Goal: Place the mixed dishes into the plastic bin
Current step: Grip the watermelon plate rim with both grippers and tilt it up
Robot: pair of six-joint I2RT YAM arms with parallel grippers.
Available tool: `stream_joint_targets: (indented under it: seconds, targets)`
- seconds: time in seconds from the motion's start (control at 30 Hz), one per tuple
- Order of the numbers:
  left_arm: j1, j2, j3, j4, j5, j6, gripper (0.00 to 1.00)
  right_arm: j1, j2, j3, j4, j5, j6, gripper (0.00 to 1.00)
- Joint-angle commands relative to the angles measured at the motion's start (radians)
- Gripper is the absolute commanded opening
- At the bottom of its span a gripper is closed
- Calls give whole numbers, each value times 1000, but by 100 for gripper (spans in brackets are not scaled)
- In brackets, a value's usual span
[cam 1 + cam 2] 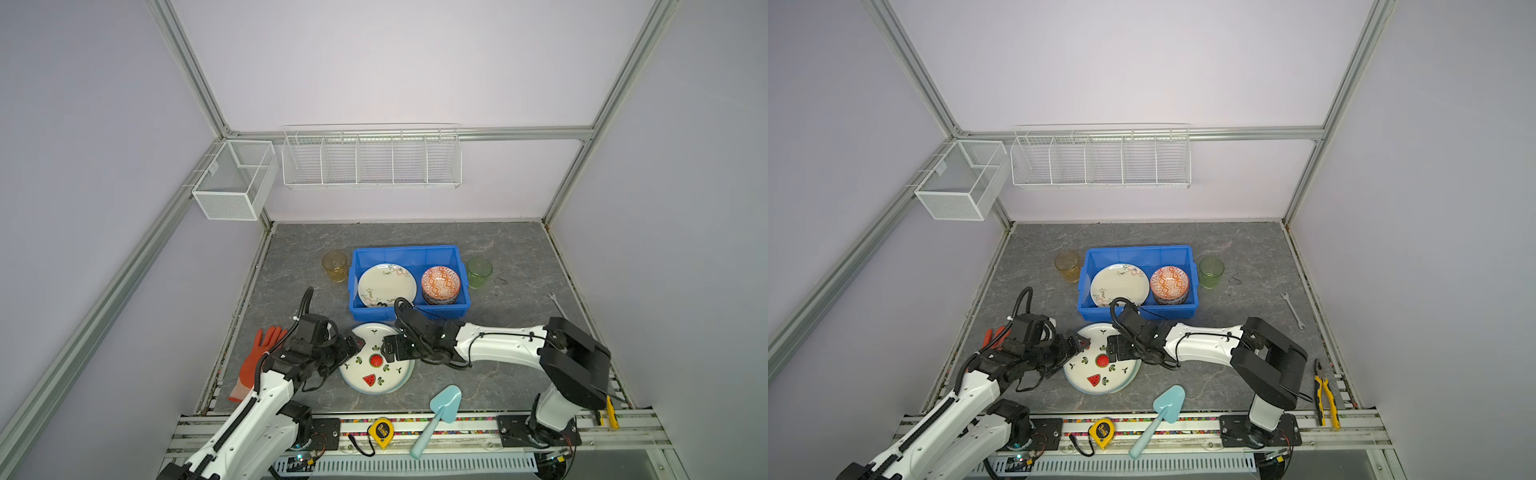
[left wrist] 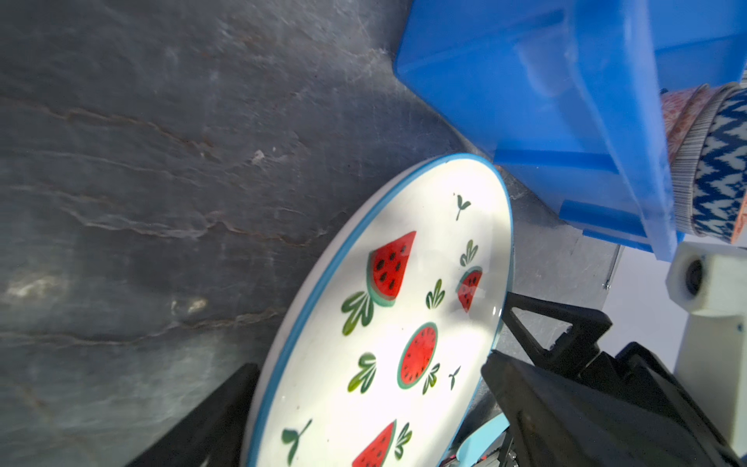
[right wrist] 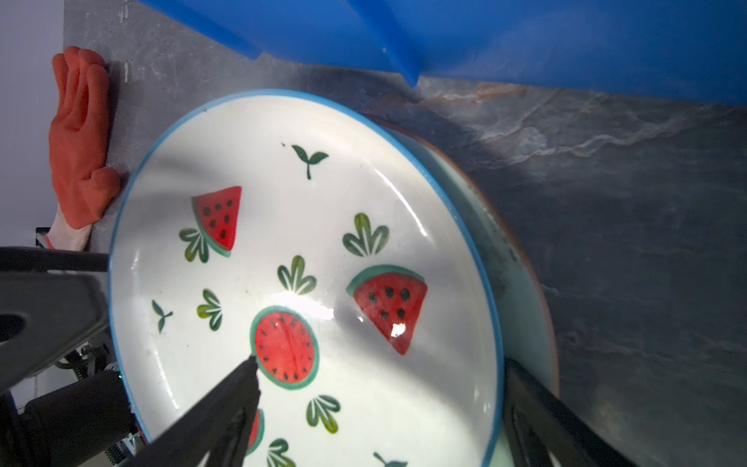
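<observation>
Two claws meet at the round white ceramic plate with watermelons (image 1: 376, 374), which lies on a mint-green plate (image 3: 521, 307) on the grey marbled counter (image 1: 498, 249), just in front of the bright blue rectangular plastic bin (image 1: 409, 252). Here the left claw (image 1: 356, 349) gapes wide, straddling the plate's left rim. Opposite, the right claw (image 1: 386, 352) is equally wide, one finger over the plate's middle, one outside its rim. Contact cannot be told. Inside the bin sit a cream doodled plate (image 1: 386, 286) and stacked patterned bowls (image 1: 441, 282)
</observation>
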Motion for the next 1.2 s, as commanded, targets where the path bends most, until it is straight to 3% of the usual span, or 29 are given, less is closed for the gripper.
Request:
stream_joint_targets:
  seconds: [0.0,0.33,1.17]
  targets:
    - [-5,-23,11,61,66,-35,87,12,27,30,60,-73,18,93]
    - [-4,-26,22,58,68,-45,64,13,25,28,59,-72,18,93]
    - [-5,-109,34,-5,65,-52,32,-14,-54,15,-24,-24,-14,93]
